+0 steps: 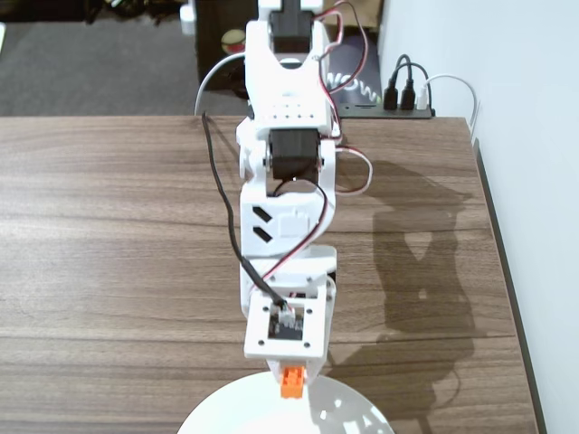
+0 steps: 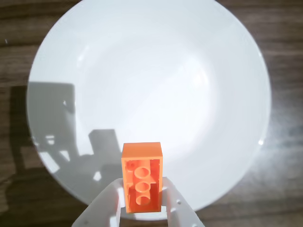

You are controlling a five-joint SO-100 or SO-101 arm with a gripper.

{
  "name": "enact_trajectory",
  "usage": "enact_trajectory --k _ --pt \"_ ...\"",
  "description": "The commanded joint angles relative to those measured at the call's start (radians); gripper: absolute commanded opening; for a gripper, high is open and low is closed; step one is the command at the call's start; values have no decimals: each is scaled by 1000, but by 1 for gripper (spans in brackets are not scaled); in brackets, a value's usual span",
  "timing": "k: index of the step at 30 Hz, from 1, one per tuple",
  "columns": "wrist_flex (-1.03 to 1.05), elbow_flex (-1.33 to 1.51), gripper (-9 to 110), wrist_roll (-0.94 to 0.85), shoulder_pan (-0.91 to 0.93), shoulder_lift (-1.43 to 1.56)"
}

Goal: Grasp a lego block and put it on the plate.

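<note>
White jaws (image 2: 142,201) clamp the lego block (image 2: 141,182), arm outstretched above the plate (image 2: 189,71).

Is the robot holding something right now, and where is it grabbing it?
Yes. The end effector holds the orange lego block by its two long sides, with the hollow underside facing the wrist camera, above the white plate.

Wood-grain table (image 1: 109,235) beside white wall (image 1: 525,108), grey floor (image 1: 90,63) behind.

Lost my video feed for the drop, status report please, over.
End effector shut on orange brick, underside facing the wrist camera. Brick held over the near part of the white plate. Plate bare, nothing in the way.
</note>
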Motion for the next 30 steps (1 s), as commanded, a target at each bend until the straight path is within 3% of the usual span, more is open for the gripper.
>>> enact_trajectory --k 1,30 --pt "11 -72 7 -12 -9 -25" --pt "72 -164 8 -31 -20 -144"
